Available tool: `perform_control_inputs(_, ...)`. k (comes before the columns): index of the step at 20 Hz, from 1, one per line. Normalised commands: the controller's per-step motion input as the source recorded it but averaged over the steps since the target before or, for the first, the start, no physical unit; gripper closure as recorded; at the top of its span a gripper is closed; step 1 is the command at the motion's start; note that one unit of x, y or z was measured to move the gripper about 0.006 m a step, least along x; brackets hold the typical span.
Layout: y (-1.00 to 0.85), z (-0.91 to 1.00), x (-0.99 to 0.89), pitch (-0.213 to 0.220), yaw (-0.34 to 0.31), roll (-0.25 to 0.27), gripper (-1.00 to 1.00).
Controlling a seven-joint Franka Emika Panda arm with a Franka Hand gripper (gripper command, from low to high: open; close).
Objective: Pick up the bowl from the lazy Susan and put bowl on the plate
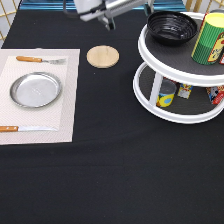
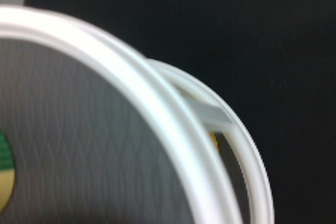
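**Bowl untouched on the turntable's top tier**

Hovering at the exterior view's top, the claw [image 1: 107, 22] is apart from the bowl [image 1: 171, 27]; it is open. The bowl sits on the lazy Susan [image 1: 165, 107], upper shelf, beside a green can [image 1: 210, 39]. The plate [image 1: 36, 89] lies bare on its placemat [image 1: 67, 100]. Glossy and rigid, the bowl looks slippery, so its rim seems the surest hold.

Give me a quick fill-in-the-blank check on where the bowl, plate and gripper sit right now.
1. The black bowl sits on the lazy Susan's ____ tier.
2. The metal plate holds ____.
3. The plate lies between a fork and a ____.
4. The gripper hangs nearest the exterior view's ____ edge.

Missing: top; nothing; knife; top
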Motion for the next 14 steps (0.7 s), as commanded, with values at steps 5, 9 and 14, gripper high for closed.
perform_control_inputs(5, 0.54, 0.06, -0.8, -0.039, -0.008, -0.166, -1.0)
perform_control_inputs(9, 0.26, -0.27, -0.67, 0.002, -0.051, -0.076, -1.0)
perform_control_inputs(14, 0.02, -0.43, -0.5, 0.001, -0.089, -0.037, -1.0)
